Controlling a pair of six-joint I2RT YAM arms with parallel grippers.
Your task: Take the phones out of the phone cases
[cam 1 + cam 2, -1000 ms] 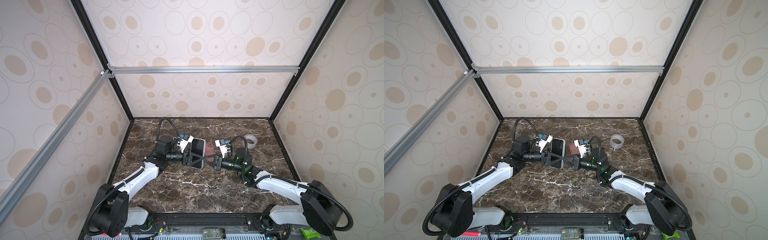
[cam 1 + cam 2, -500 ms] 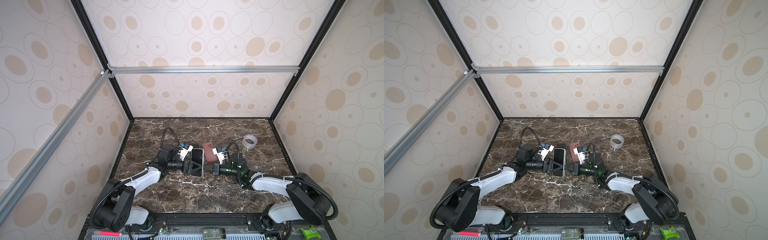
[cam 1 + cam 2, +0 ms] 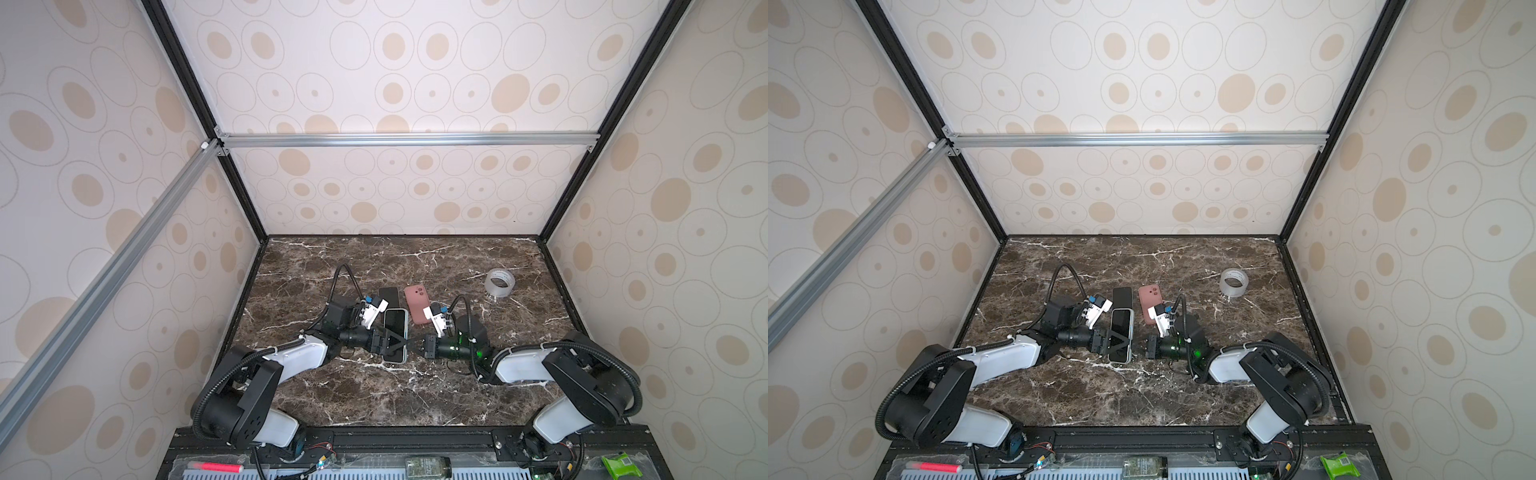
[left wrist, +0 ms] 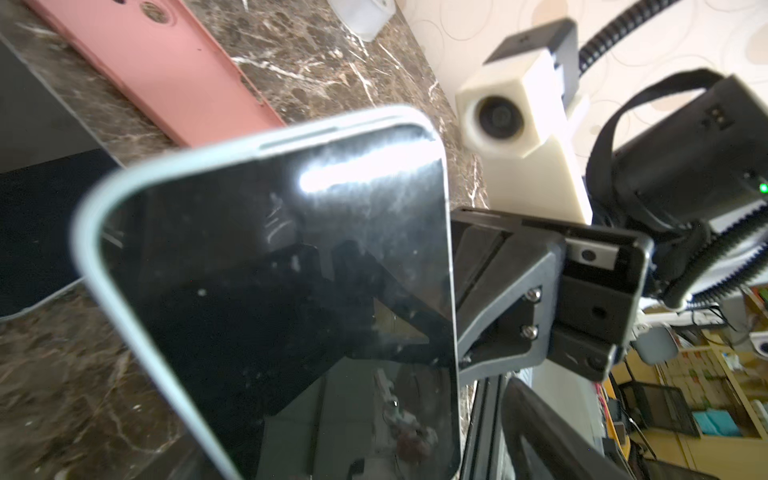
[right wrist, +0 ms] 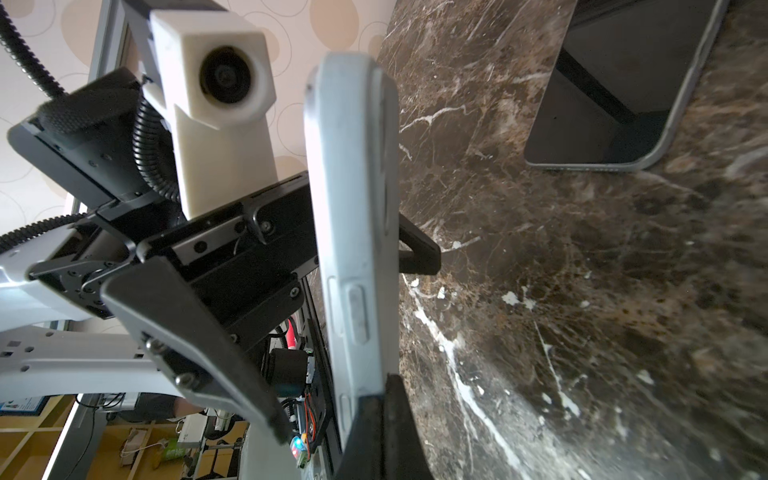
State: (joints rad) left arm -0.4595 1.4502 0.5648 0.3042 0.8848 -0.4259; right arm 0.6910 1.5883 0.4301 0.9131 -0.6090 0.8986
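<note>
The phone [image 3: 394,326], dark screen up inside a pale frame, sits just beside the pink phone case [image 3: 417,305], on the side of the case nearer the robot's base, and is clear of it. The case lies empty on the tabletop [image 3: 374,395], so I judge the extraction done and the step in hand to be laying the phone down and letting go.

The left claw [image 3: 400,343] is spread around the phone, one finger above the screen and one beneath the back (the right wrist view shows the upper finger well apart from the glass). Nothing is pinched, and the phone seems to rest on the lower finger rather than flat on the stone. The right claw [image 3: 416,346] is closed on nothing, its tips at the phone's edge away from the left arm, apparently touching it.

To finish well, the left claw should sink until the phone lies flat. It should then draw straight back along its own fingers so the lower one slides out without dragging the phone along. The right tips could steady that edge meanwhile.

Both arms reach low, forearms nearly level over the tabletop and pointing at each other, the left wrist rolled so its jaws stack one above the other. A second, black phone [image 3: 388,296] lies just beside the case on its left-arm side. A tape roll [image 3: 499,283] stands well apart from the case on the opposite side.
</note>
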